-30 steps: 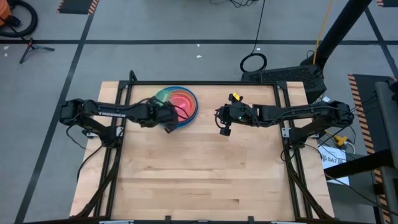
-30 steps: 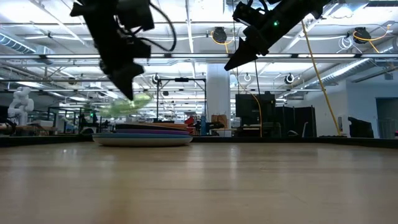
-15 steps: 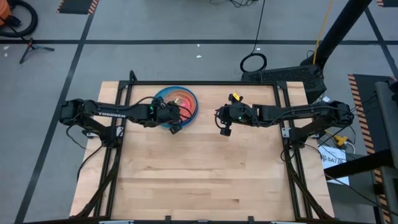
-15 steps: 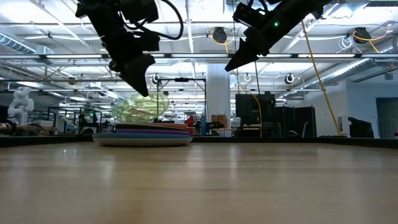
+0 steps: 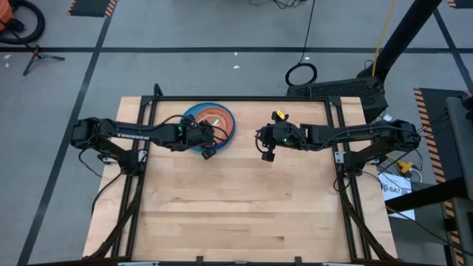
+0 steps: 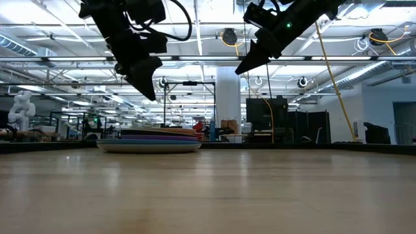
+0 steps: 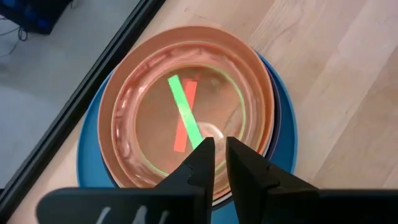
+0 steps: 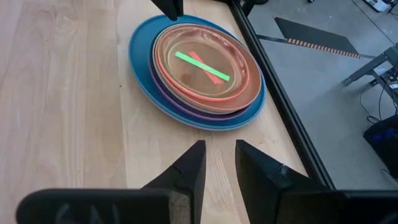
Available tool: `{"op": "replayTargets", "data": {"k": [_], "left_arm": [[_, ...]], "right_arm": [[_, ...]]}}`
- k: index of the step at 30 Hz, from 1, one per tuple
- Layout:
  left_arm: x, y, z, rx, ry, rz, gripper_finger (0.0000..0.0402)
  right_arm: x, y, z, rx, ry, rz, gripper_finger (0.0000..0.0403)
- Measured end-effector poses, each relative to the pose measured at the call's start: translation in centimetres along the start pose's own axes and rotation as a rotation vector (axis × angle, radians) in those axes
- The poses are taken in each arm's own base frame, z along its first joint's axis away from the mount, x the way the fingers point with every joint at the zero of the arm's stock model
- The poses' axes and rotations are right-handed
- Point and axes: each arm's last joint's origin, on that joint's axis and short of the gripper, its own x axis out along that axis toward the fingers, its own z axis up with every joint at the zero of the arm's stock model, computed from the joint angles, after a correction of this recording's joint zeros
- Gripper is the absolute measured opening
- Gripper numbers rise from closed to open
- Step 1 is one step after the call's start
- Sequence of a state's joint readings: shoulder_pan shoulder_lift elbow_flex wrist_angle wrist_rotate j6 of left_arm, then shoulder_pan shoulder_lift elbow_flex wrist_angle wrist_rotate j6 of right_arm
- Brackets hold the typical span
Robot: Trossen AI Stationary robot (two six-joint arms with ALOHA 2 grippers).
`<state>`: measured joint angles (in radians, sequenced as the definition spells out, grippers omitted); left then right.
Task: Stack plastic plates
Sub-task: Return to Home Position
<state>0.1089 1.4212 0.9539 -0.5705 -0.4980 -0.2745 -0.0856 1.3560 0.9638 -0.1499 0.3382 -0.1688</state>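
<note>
The left pincer (image 7: pixel 219 142) hangs above the stack of plastic plates (image 7: pixel 149 106), barely parted and empty. A low retreat could clip the rim beneath it and skew the loose top discs across the tabletop (image 7: pixel 348 93). The right pincer (image 8: pixel 219 148), slightly parted, waits well aside.

Blue plate (image 8: pixel 140 71) below, purple plate (image 8: pixel 163 88), pink plate (image 8: pixel 245 84) above, with green stripe (image 8: pixel 200 65) crossing red stripe (image 8: pixel 216 77).
</note>
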Motion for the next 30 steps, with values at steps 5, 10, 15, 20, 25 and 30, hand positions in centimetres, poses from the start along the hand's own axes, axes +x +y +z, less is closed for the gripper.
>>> {"op": "replayTargets", "data": {"k": [5,10,15,20,25,30], "left_arm": [[-0.3,-0.6,-0.1,0.032,-0.012,-0.015,0.0049],[-1.4,-3.4,0.1,0.162,-0.185,-0.067,0.0049],[-3.0,-4.7,-0.9,0.309,-0.238,-0.122,0.0049],[-4.8,-2.8,-3.4,0.298,-0.288,-0.141,0.0049],[-7.1,0.1,-5.7,0.202,-0.470,-0.194,0.0049],[-8.9,2.5,-7.6,0.124,-0.681,-0.274,0.0049]], "right_arm": [[0.0,0.0,0.0,0.000,0.000,0.000,0.0079],[0.0,0.4,0.2,-0.074,-0.077,0.114,0.0078],[-1.3,0.5,-0.8,-0.111,-0.152,0.162,0.0062],[-3.8,0.0,-3.0,-0.094,-0.198,0.151,0.0046],[-6.6,-0.5,-5.0,-0.064,-0.381,0.185,0.0037],[-9.1,-1.0,-7.2,-0.034,-0.518,0.178,0.0033]]}}
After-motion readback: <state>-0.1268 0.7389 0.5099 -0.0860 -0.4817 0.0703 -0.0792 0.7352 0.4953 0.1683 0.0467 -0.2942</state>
